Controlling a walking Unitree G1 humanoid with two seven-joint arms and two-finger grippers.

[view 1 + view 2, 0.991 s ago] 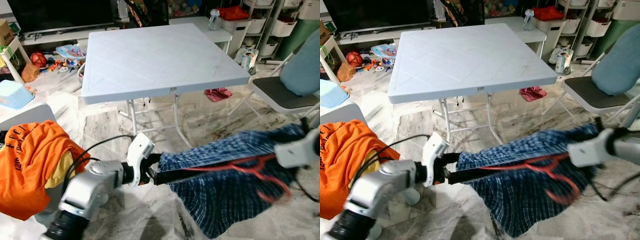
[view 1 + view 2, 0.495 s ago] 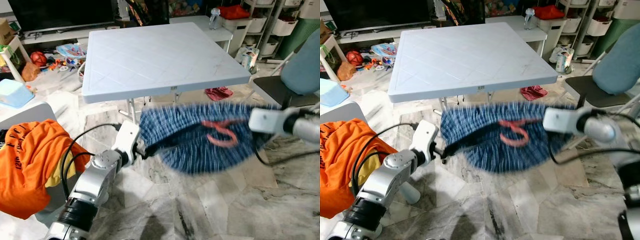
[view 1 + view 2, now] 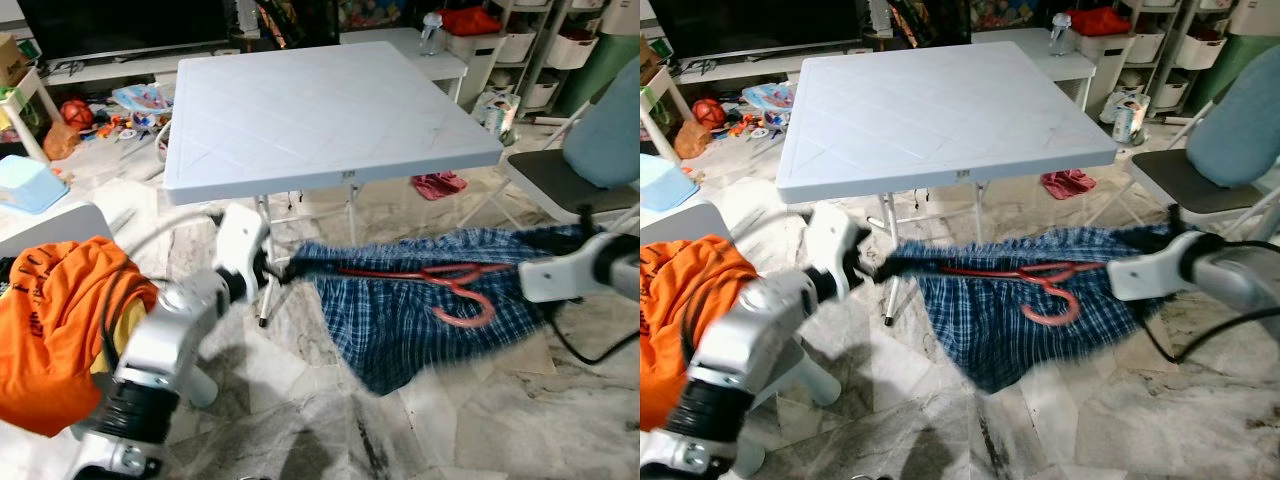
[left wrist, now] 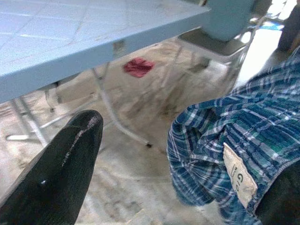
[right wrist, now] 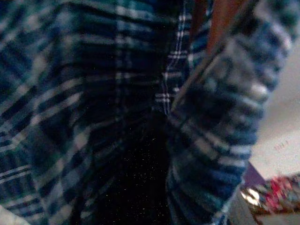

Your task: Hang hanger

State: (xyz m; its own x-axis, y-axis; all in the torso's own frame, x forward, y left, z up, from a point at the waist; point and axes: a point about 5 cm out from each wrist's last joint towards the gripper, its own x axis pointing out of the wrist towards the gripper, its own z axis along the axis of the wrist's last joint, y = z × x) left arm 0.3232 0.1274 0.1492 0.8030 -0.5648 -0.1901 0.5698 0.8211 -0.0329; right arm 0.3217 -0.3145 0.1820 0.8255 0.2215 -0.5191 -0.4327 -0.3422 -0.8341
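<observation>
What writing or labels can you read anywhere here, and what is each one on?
"G O": partly legible letters on the small beige fabric tag sewn into the blue plaid garment.
Dark print on the orange T-shirt: too blurred to read.
Small dark mark on the front edge of the white square folding table: too small to read.

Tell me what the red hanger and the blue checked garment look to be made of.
The red hanger looks like smooth moulded plastic: thin, uniformly coloured, with a rounded hook. The blue checked garment looks like soft woven cloth, probably cotton: it sags in folds between the left gripper and right gripper, and a sewn label shows at the left wrist.
</observation>
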